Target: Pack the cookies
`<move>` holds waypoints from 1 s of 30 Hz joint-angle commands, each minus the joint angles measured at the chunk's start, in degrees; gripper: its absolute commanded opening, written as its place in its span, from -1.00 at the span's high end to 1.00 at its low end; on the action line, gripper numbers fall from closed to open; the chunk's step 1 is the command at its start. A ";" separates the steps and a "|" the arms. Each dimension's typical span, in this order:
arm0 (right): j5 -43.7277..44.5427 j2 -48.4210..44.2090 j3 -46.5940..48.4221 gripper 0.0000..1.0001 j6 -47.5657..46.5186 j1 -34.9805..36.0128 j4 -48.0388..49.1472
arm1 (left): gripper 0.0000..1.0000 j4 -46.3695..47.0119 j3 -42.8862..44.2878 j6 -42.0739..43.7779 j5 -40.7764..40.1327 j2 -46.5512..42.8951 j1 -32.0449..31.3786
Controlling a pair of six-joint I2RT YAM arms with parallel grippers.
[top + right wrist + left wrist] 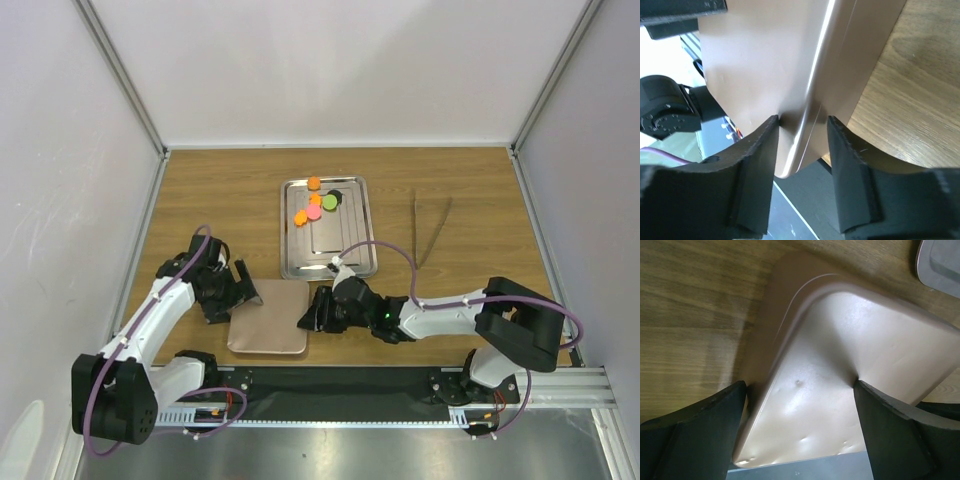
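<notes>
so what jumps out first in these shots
The brown box in the foreground, with the left end effector and right end effector each gripping one side. Behind it, bright cookies cluster at the far end of the steel tray; thin tongs lie to its right.

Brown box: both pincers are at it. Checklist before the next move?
1. Right pincer grip on the brown box: ok, touching both sides of its edge.
2. Left pincer grip: ok, straddles a corner, creasing it on one side.
3. Box open for packing: not ok, looks closed from above.
4. Cookies reachable: ok, clustered uncovered at the far end of the steel tray.
5. Tweezers out of the way: ok, lying right of the tray, apart from both arms.
</notes>
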 commanded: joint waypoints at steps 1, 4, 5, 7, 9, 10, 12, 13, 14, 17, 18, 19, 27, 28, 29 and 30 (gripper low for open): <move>-3.05 -1.54 -0.43 0.00 -2.73 -0.56 -1.93 | -0.86 -1.35 1.10 -2.71 -2.57 0.18 -0.54; -4.89 -2.86 0.44 -0.12 -3.69 -2.57 -2.72 | -0.97 -2.84 4.69 -1.21 -4.15 0.18 -0.54; -6.46 -2.86 0.97 -0.16 -4.22 -3.28 -3.24 | -0.99 -3.71 5.67 -0.52 -4.94 0.09 -0.54; -7.62 -3.38 1.85 -0.18 -4.66 -4.69 -4.30 | -0.99 -4.07 8.30 0.10 -5.12 -0.08 -0.45; -9.29 -4.43 1.77 -0.25 -5.10 -6.88 -4.31 | -0.99 -4.69 10.24 0.98 -5.12 0.00 -0.45; -9.81 -5.57 2.03 -0.27 -5.28 -7.59 -4.31 | -0.99 -4.69 12.25 1.42 -5.21 0.27 -0.54; -11.22 -6.72 2.99 -0.34 -6.50 -9.61 -5.27 | -1.00 -5.56 14.28 2.48 -6.17 0.44 -0.45; -11.83 -7.16 3.61 -0.35 -7.03 -10.14 -6.49 | -1.00 -5.74 16.21 2.83 -6.78 0.53 -0.45; -12.71 -8.04 5.18 -0.36 -7.47 -11.62 -7.37 | -1.00 -6.35 17.18 3.61 -7.22 0.88 -0.45; -13.94 -10.75 6.94 -0.45 -8.97 -14.00 -10.10 | -1.00 -6.97 20.79 5.28 -8.63 0.97 -0.54; -13.95 -11.55 7.39 -0.49 -9.32 -15.84 -10.89 | -1.00 -6.97 21.49 5.73 -8.64 0.71 -0.45; -14.12 -12.34 8.17 -0.52 -10.28 -16.81 -12.72 | -0.99 -6.80 22.81 6.08 -8.46 0.36 -0.54; -14.83 -17.36 19.25 -1.00 -17.75 -26.48 -26.44 | -0.99 -6.44 28.00 9.86 -7.49 -4.30 -1.15; -14.91 -18.41 20.91 -1.00 -18.37 -28.49 -28.19 | -0.99 -6.71 29.66 10.39 -7.75 -4.30 -1.59; -14.92 -18.94 21.54 -0.99 -18.63 -29.30 -28.73 | -1.00 -6.80 30.37 10.48 -8.02 -4.48 -1.86; -15.09 -19.55 22.06 -0.99 -18.81 -30.35 -29.35 | -1.00 -6.80 31.07 10.57 -8.37 -4.56 -2.03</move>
